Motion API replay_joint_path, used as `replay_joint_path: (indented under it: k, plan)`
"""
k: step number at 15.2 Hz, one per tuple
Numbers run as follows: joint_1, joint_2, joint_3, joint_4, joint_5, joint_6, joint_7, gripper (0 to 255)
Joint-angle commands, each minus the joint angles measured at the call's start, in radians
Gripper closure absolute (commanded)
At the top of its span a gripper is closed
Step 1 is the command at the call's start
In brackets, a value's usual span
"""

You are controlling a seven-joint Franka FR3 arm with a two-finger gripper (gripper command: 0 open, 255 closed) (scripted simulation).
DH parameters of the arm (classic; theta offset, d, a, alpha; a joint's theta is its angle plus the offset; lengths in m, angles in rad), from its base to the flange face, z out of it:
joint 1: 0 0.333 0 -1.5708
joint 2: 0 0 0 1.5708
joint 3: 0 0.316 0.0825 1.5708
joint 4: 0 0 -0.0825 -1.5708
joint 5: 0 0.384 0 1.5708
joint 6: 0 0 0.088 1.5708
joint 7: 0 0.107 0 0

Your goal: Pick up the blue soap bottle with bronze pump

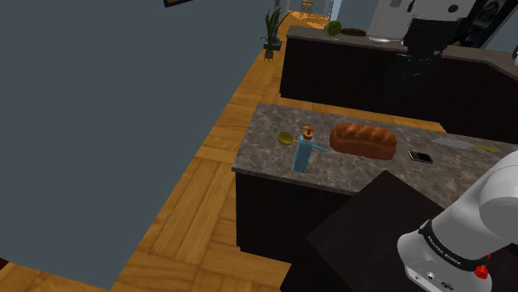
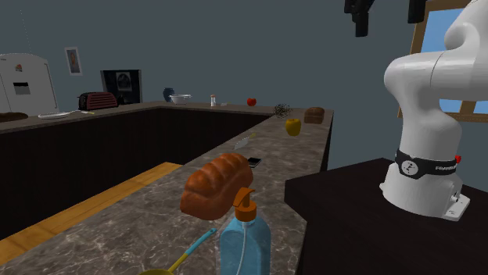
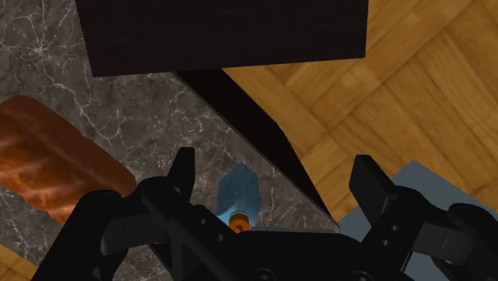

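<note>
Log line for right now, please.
stage: pre-grasp | gripper: open, well above soap bottle | soap bottle: upright on counter, near bread loaf, not held

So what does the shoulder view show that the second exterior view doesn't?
Shoulder view: a potted plant standing past the far counter. Second exterior view: a red toaster, a small red fruit and a window. Both: the blue soap bottle with its bronze pump, the bread loaf beside it, and the grey marbled counter.
</note>
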Motion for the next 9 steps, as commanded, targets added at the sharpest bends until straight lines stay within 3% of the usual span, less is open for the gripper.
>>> replay_joint_path:
  k: [1, 9]
  plan:
    - [0.000, 0.000, 0.000, 0.000, 0.000, 0.000, 0.000, 0]
    - [-0.054, 0.228, 0.041, -0.052, 0.053, 0.279, 0.165, 0]
